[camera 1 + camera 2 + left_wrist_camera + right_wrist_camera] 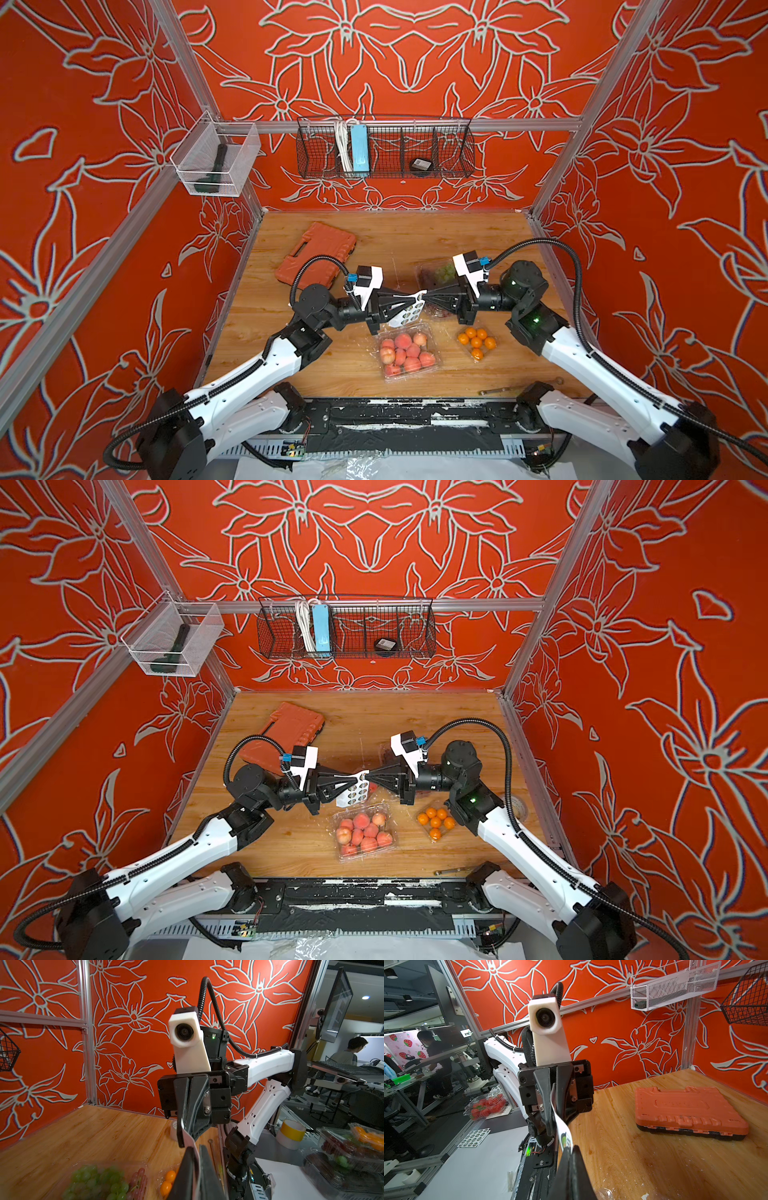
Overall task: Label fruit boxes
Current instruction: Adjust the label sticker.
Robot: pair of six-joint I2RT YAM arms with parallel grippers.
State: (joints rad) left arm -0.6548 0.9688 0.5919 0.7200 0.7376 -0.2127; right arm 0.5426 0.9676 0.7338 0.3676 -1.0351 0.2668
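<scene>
Nearest the arms' base, we are seeing a clear plastic clamshell box packed with many peaches [409, 353] lying flat on the table. Just to its right, and apart from it, is a smaller clear clamshell box of small oranges [477, 343].

Just behind them, we are watching both arms meeting tip to tip above the table. The left jaws are clamping a white sheet of round dark stickers [409, 313] with almost no gap. The right jaws are pinching fully closed on that sheet's upper corner.

Under the right jaws we are making out the near end of a clear clamshell box with red grapes inside [372, 787], mostly hidden. Behind it, the far end of the same box, with green and purple grapes [436, 272], is sitting partly covered by the right wrist. Further back on the left, an orange ribbed plastic tool case [316, 253] is lying closed.

On the back wall a black wire basket [453, 153] is holding a coiled white cable [341, 145], a blue power strip [358, 149] and a round black object [419, 165]. At the left corner a white mesh basket [245, 166] is holding a dark tool [216, 170].

All the boxes are resting on a light wooden table [415, 232]. Red walls with pale flower outlines [415, 62] and aluminium rails [415, 124] are enclosing it.
</scene>
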